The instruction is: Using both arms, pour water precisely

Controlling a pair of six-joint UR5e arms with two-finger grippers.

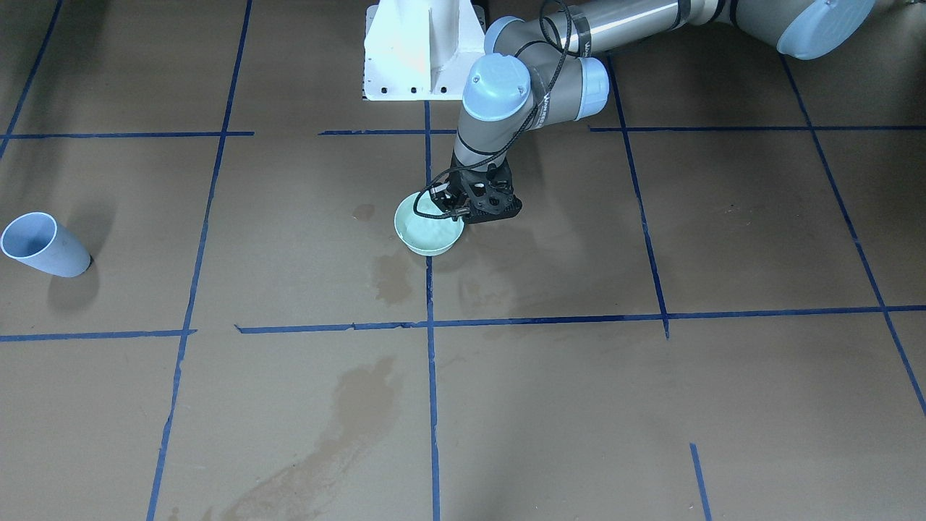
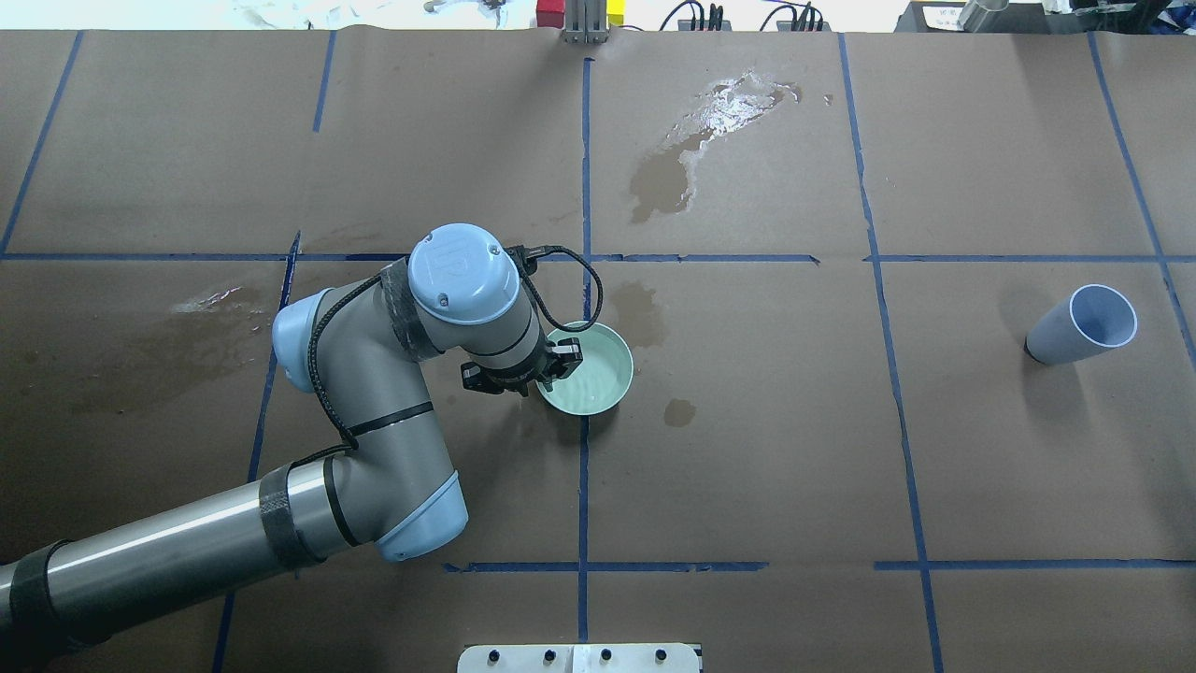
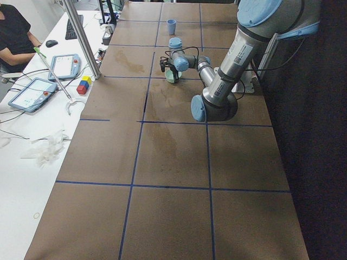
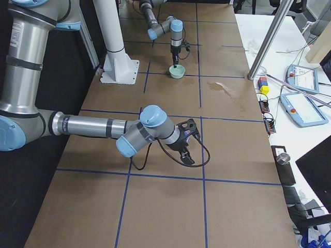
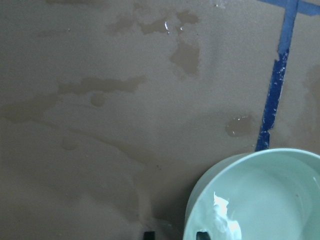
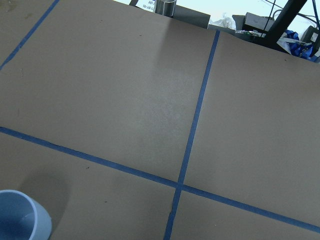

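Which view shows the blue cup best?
Overhead exterior: the whole blue cup shows, upright, its mouth open to the camera. Front-facing shows it whole too, at the edge; exterior left, tiny; right wrist, only a rim corner.

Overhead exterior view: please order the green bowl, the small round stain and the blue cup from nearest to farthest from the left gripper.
1. Green bowl, centre of the table, with the left gripper at its rim.
2. Small round stain, just right of the bowl.
3. Blue cup, far right.
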